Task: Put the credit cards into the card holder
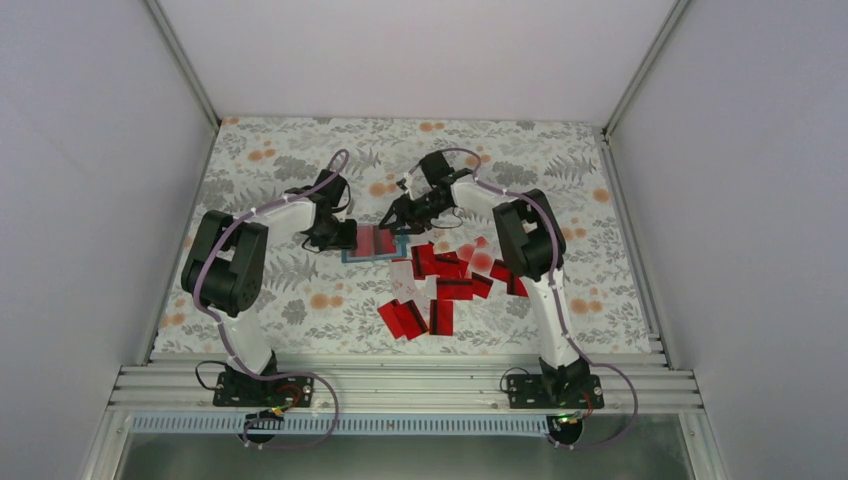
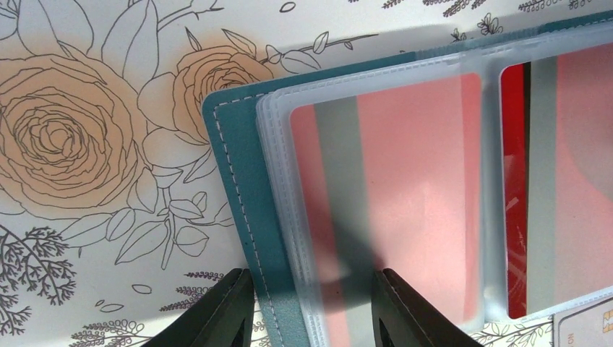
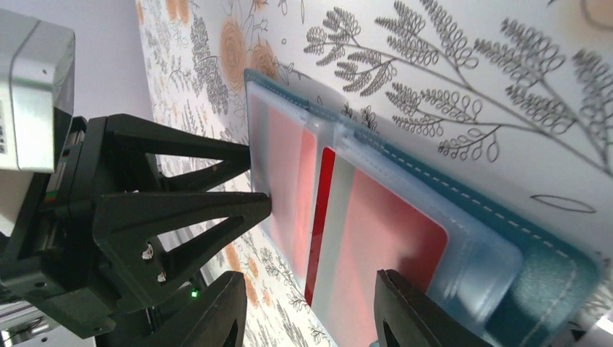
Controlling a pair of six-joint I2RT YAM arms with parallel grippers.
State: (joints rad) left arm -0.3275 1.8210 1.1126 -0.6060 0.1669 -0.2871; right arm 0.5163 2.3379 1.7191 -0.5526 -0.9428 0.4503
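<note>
The teal card holder point(image 1: 372, 259) lies open on the flowered cloth, its clear sleeves up. A red credit card point(image 2: 405, 188) sits inside the left sleeve. Another card is in the right sleeve, with a bare red strip point(image 2: 515, 188) point(image 3: 318, 217) showing at the middle opening. My left gripper point(image 2: 314, 311) point(image 1: 350, 237) is open, one finger beside the teal cover point(image 2: 231, 159) and one over the left sleeve. My right gripper point(image 3: 311, 311) point(image 1: 392, 222) is open above the right sleeve, holding nothing. The left gripper's fingers point(image 3: 253, 206) show at the holder's far end.
A loose pile of red credit cards point(image 1: 450, 280) lies just right of and in front of the holder, with a pale card point(image 1: 403, 275) among them. A pale card corner point(image 2: 585, 329) lies by the holder. White walls enclose the table.
</note>
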